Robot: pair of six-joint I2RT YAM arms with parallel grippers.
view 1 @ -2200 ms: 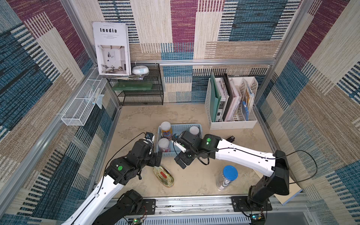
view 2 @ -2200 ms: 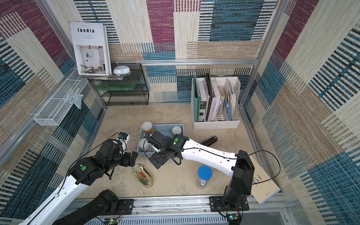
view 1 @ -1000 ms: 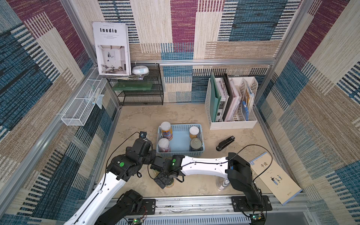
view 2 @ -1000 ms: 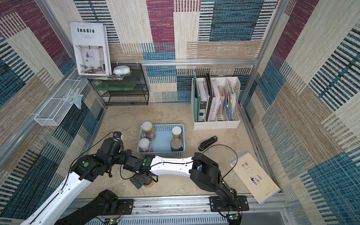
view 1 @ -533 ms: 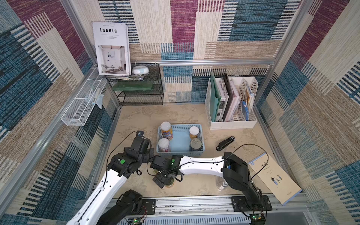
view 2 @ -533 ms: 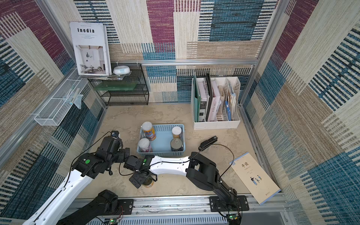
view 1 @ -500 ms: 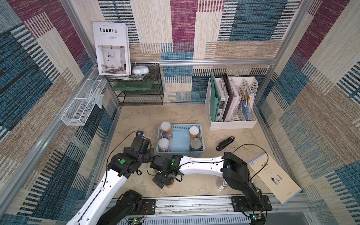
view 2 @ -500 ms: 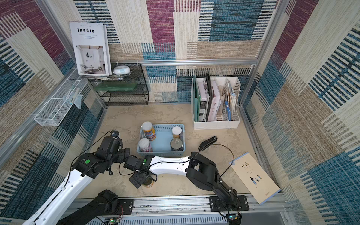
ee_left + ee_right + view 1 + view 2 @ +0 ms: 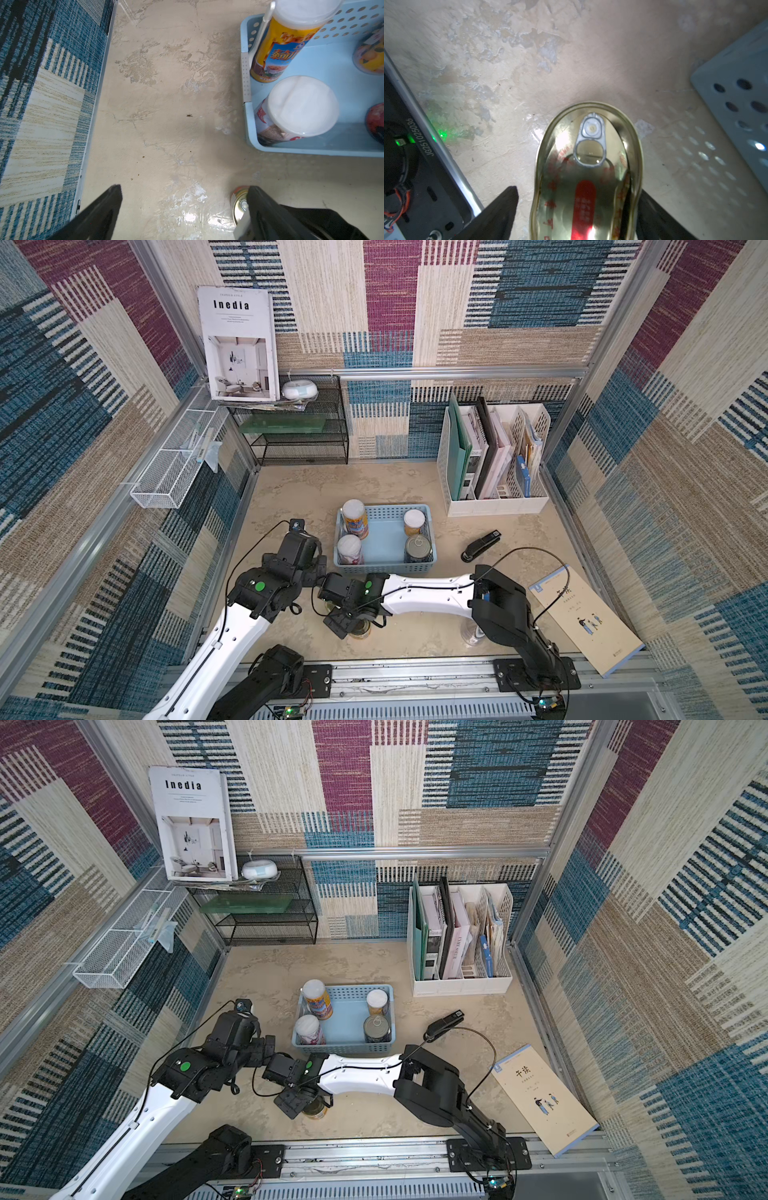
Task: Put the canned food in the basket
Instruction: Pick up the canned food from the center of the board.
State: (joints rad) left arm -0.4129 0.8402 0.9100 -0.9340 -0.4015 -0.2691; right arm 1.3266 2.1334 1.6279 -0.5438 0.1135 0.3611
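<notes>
1. My right gripper (image 9: 576, 209) straddles the gold tin (image 9: 588, 158) on the table (image 9: 571, 62), jaws released, one finger (image 9: 502, 209) clear of it.
2. My left gripper (image 9: 185, 199) hangs spread wide beside the basket (image 9: 384, 568).
3. Four cans (image 9: 355, 518) stand in it.

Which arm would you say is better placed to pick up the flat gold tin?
The right arm: its open jaws stand either side of the gold tin. The left arm holds its jaws over the table, the tin beside one.

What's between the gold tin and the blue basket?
Nothing, just bare table between the gold tin and the basket, seen in the right wrist view.
</notes>
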